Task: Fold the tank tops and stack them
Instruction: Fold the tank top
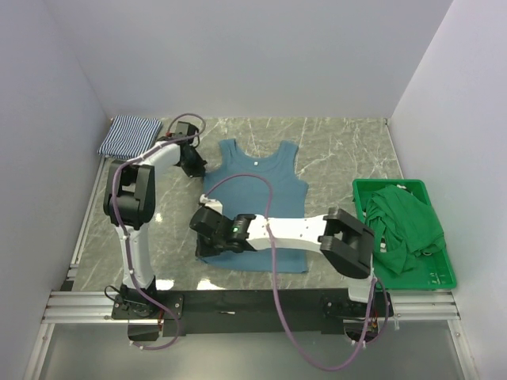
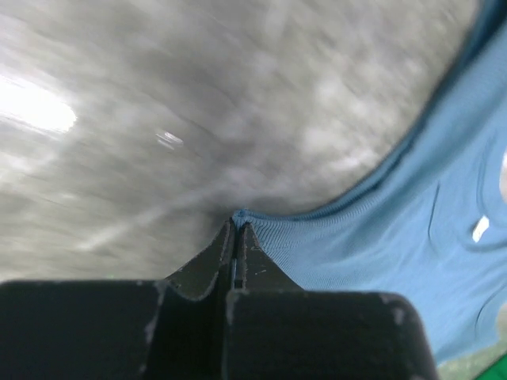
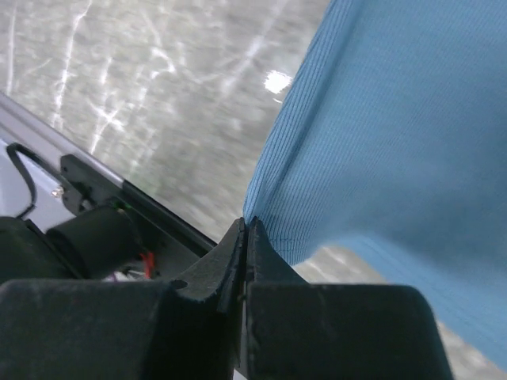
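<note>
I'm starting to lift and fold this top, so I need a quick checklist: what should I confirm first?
1. Left fingers shut on the upper left edge of the plain teal-blue cloth tank top: ok.
2. Right fingers shut on its lower left hem corner: ok.
3. Tank top on the marbled grey table, its left side already being lifted: ok.
4. Folded navy-and-white striped cloth top lies apart, at the far left corner: ok.
5. Green plastic crate stands clear of the tank top: ok.
6. Each pinch holds both cloth layers: cannot tell.
</note>
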